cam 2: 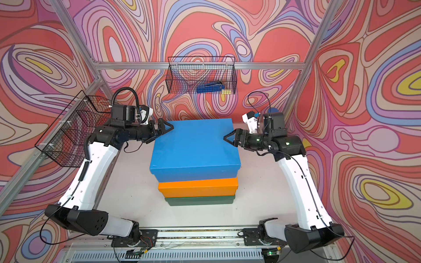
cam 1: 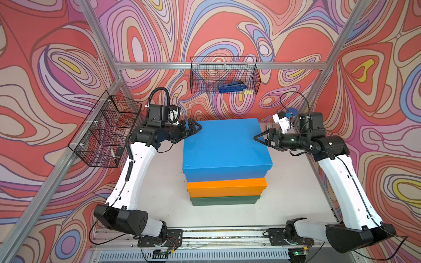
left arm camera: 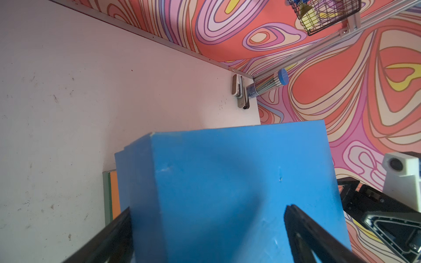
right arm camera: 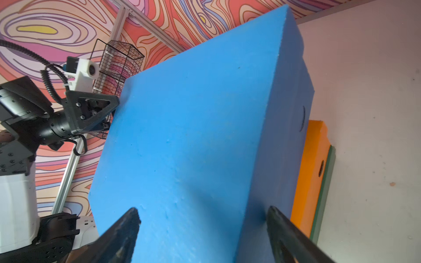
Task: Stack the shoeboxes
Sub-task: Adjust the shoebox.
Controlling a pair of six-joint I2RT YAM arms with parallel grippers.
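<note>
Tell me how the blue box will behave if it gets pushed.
The blue box is plain cardboard with crisp edges, so probably stiff and light for its size. Its smooth flat faces would likely slide over the orange box rather than grip. Sitting topmost, a hard shove might send it off.

One stack mid-table — dark green shoebox [cam 1: 224, 200] at the bottom, orange shoebox [cam 1: 226, 187] on it, blue shoebox [cam 1: 223, 145] on top. All lie flat, lids closed, edges roughly aligned.
</note>
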